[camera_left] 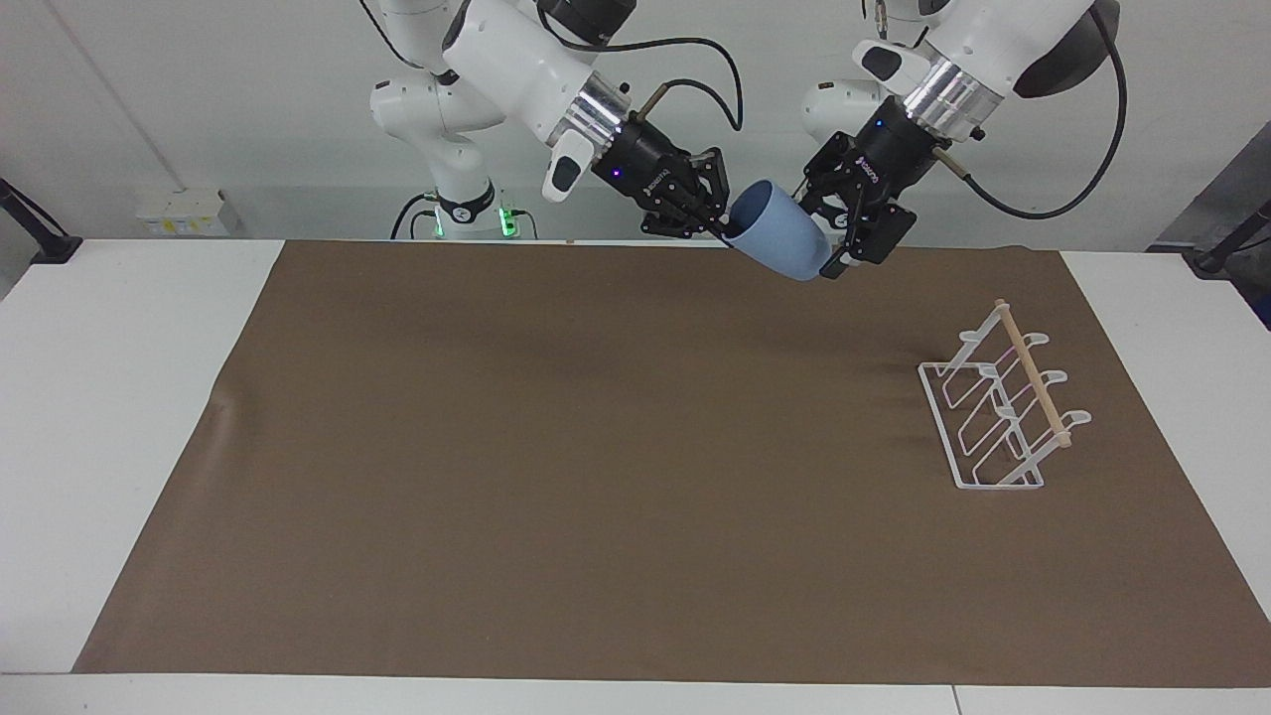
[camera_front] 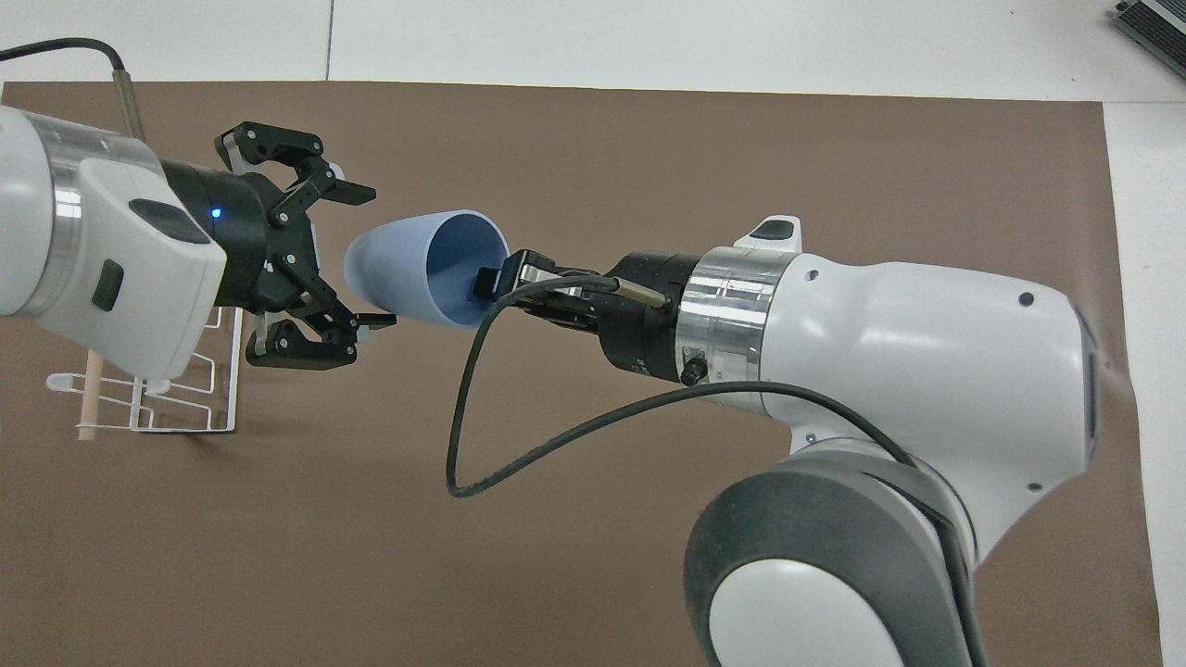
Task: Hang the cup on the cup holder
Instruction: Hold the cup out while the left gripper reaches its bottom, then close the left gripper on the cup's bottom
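The light-blue cup [camera_left: 784, 238] is held in the air on its side, over the middle part of the brown mat. My right gripper [camera_left: 727, 230] is shut on its rim, one finger inside the mouth, as the overhead view [camera_front: 496, 283] shows. The cup [camera_front: 398, 264] points its base at my left gripper [camera_left: 844, 238], which is open. The left gripper [camera_front: 366, 257] has a finger on either side of the cup's base. The white wire cup holder [camera_left: 1003, 412] with its wooden dowel stands on the mat toward the left arm's end, partly hidden under the left arm in the overhead view [camera_front: 185, 398].
A brown mat [camera_left: 556, 477] covers most of the white table [camera_left: 99, 397]. The right arm's black cable [camera_front: 463, 445] loops below its wrist.
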`<state>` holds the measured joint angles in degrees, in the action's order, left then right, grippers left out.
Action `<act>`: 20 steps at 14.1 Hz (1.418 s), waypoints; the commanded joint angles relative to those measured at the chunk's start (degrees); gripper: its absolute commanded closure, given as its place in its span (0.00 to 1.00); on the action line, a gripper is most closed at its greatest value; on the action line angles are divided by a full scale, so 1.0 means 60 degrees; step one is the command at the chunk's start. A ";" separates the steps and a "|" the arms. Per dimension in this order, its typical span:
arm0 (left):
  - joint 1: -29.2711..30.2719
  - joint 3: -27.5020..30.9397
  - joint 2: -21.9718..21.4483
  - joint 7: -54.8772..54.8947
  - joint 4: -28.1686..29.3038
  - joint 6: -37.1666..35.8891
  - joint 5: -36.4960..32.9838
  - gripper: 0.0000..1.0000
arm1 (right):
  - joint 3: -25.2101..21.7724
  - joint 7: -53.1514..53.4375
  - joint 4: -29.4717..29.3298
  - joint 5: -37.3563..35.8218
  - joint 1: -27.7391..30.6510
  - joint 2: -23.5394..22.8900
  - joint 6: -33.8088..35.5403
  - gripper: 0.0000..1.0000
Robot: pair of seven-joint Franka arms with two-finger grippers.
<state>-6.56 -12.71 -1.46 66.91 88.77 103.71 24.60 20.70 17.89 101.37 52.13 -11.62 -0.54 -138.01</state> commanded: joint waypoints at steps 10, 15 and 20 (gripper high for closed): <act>-0.0504 0.0082 -0.0431 0.0171 0.0952 0.0982 0.0193 0.00 | 0.0022 0.0006 0.0112 0.0262 0.0032 0.0076 -0.0129 1.00; -0.0519 0.0082 -0.0431 0.0127 0.0894 0.0807 0.0119 1.00 | 0.0022 0.0006 0.0098 0.0262 0.0017 0.0076 -0.0129 1.00; -0.0489 0.0096 -0.0431 0.0127 0.0879 0.0777 0.0105 1.00 | 0.0022 0.0021 0.0069 0.0291 0.0017 0.0047 -0.0129 0.83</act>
<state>-8.97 -12.89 -2.48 67.91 92.59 108.06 24.52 20.51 17.89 101.41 52.17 -11.61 -0.64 -138.25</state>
